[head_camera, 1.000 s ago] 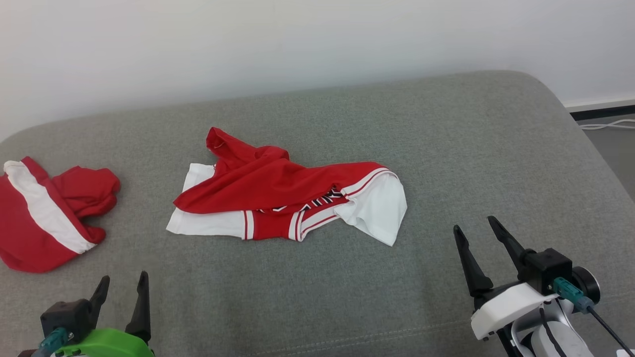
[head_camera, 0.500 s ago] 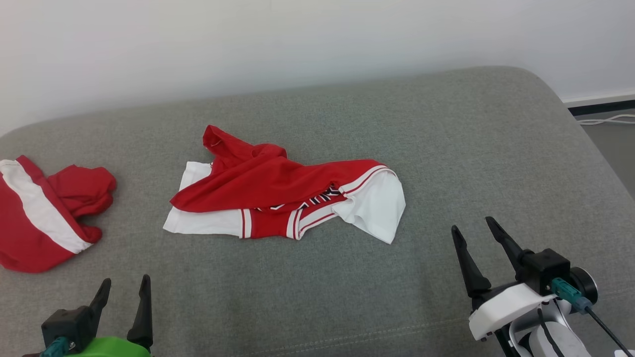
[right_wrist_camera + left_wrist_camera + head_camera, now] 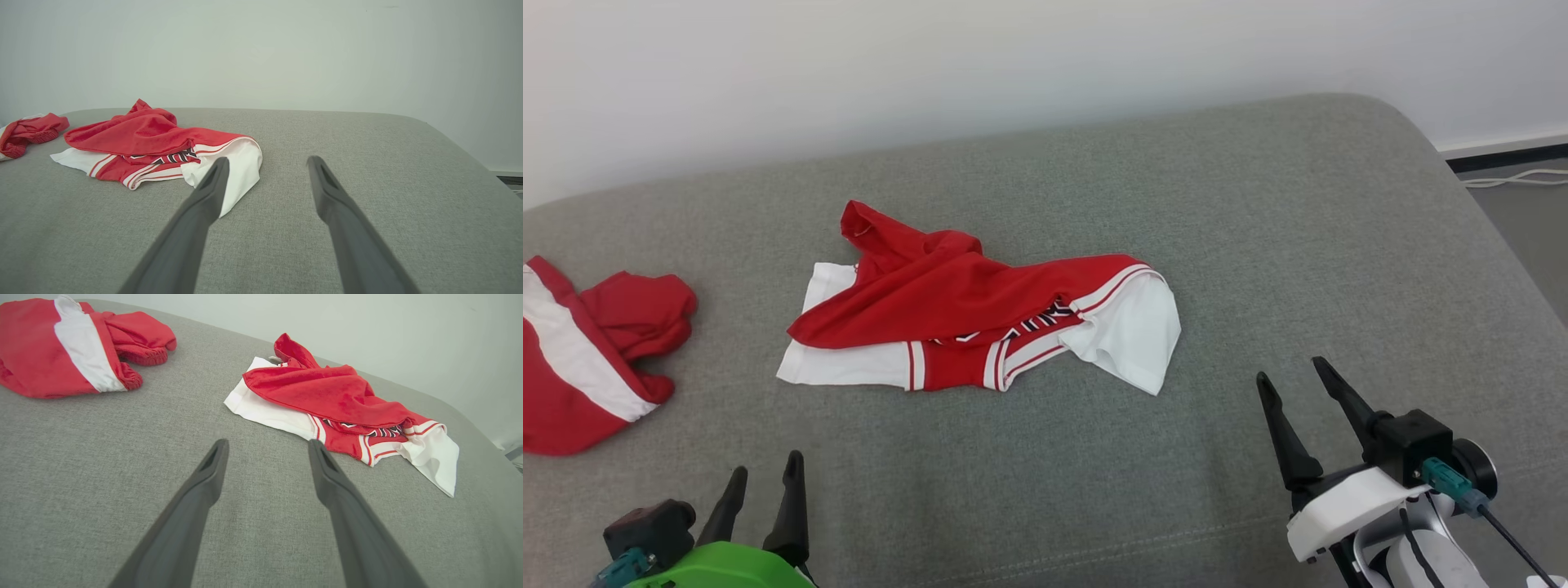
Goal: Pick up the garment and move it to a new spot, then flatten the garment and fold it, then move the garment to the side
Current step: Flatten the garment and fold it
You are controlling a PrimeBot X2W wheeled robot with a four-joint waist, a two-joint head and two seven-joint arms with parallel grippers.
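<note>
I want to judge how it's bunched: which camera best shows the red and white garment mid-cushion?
The head view: it looks down on the whole garment, every edge visible. The left wrist view shows it whole but slanted. The right wrist view sees it low, one dark finger crossing its white corner.

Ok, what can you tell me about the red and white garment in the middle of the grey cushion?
The garment looks like thin jersey fabric, red with white panels edged in red stripes. Dark lettering shows partly under a red flap folded across it. It lies crumpled on the grey cushion, a white end toward the robot's right. Only the cushion touches it; the left claw and right claw, both open, are clear of it.
</note>
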